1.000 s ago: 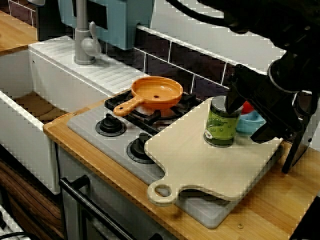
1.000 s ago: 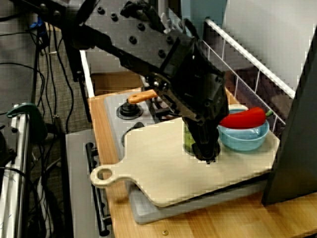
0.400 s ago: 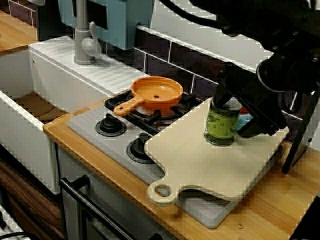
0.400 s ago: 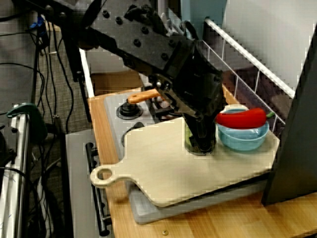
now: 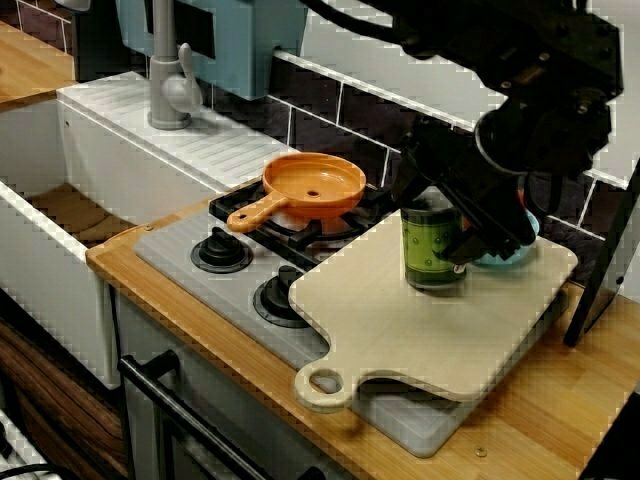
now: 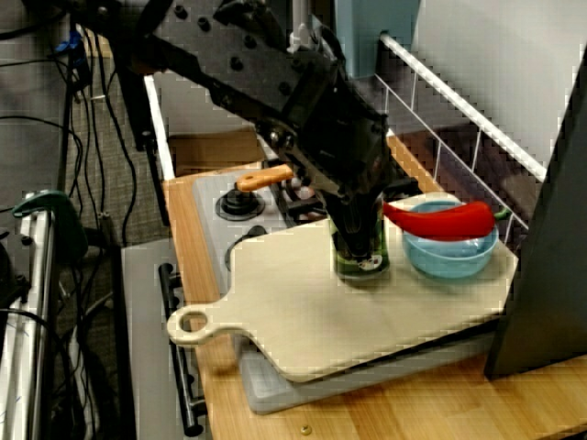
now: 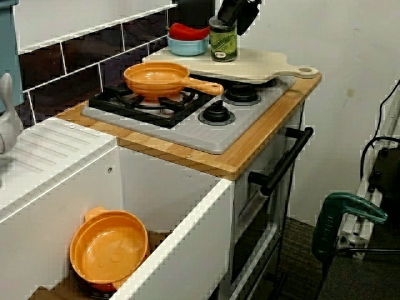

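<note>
The black arm (image 5: 520, 50) reaches in from the upper right in the view across the stove, with its wrist (image 5: 545, 135) bent downward. The gripper (image 5: 445, 228) points down, fingers (image 5: 495, 225) set apart. Whether they are clamped cannot be told.

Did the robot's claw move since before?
Yes. The gripper slid left, toward the orange pan, and now sits over the green can.

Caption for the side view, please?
Black gripper over a green can on the cutting board, red pepper atop blue bowl beside.
</note>
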Tool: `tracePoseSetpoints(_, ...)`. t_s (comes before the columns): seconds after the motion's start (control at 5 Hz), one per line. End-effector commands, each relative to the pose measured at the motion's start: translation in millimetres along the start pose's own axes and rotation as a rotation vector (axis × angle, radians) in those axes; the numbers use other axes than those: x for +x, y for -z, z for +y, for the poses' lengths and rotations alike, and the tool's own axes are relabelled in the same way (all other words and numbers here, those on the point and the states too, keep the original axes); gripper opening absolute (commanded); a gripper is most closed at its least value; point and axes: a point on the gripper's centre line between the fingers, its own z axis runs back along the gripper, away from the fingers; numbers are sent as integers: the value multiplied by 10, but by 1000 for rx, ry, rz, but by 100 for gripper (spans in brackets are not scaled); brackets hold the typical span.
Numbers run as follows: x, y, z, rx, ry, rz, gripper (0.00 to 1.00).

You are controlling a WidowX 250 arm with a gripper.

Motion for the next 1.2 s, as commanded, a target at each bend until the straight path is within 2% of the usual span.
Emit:
tracePoseSetpoints(0.0, 20, -244, 357, -29, -81, -30, 100)
tracePoseSetpoints(0.6, -81, -353, 567, -62, -97, -13, 100)
tracePoseSetpoints(1.0, -104, -379, 613, -76, -105, -10, 100)
